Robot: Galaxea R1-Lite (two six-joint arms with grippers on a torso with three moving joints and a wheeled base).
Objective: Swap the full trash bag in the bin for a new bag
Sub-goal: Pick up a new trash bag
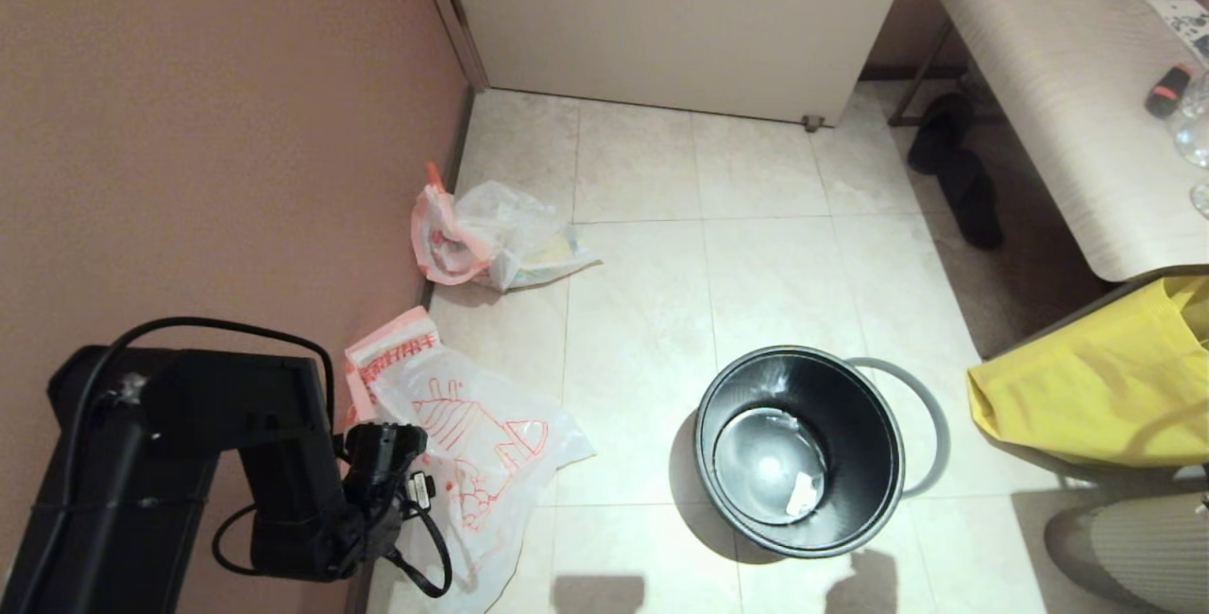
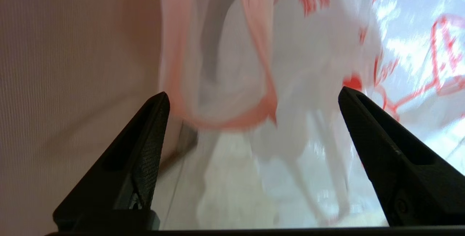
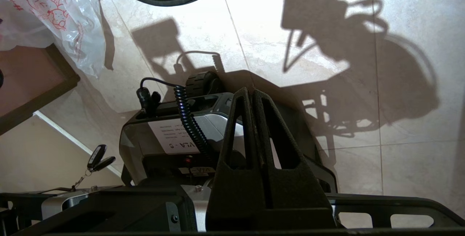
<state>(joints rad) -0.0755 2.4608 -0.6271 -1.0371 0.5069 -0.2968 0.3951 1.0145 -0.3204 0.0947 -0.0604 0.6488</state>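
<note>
The new bag (image 1: 477, 463) lies flat and crinkled on the tiled floor (image 1: 756, 246) at about eight o'clock in the head view, thin translucent white plastic with a red house drawing, red characters and pink-red handles bunched at its upper end against the wall (image 1: 189, 123); nothing shows through it. At twelve o'clock from it, close to the same wall, sits the full trash bag (image 1: 486, 238), lumpy, with pink-red handles and a pale yellow-green patch visible inside. The bin (image 1: 801, 449) stands well apart at three o'clock from the new bag, glossy black and bare of any liner, a small pale scrap in its bottom; its grey ring (image 1: 921, 416) lies on the floor against its far side.

The left tool (image 2: 254, 98) hangs low over the handle end of the new bag, its fingers (image 2: 145, 156) spread wide with the pink handle loop between them, gripping nothing. The left arm's black forearm reaches in from seven o'clock. The right tool (image 3: 252, 98) is parked over the robot's base, fingers pressed together and empty.

A yellow bag (image 1: 1096, 397) sits beneath the worktop (image 1: 1058, 94) at three o'clock.
</note>
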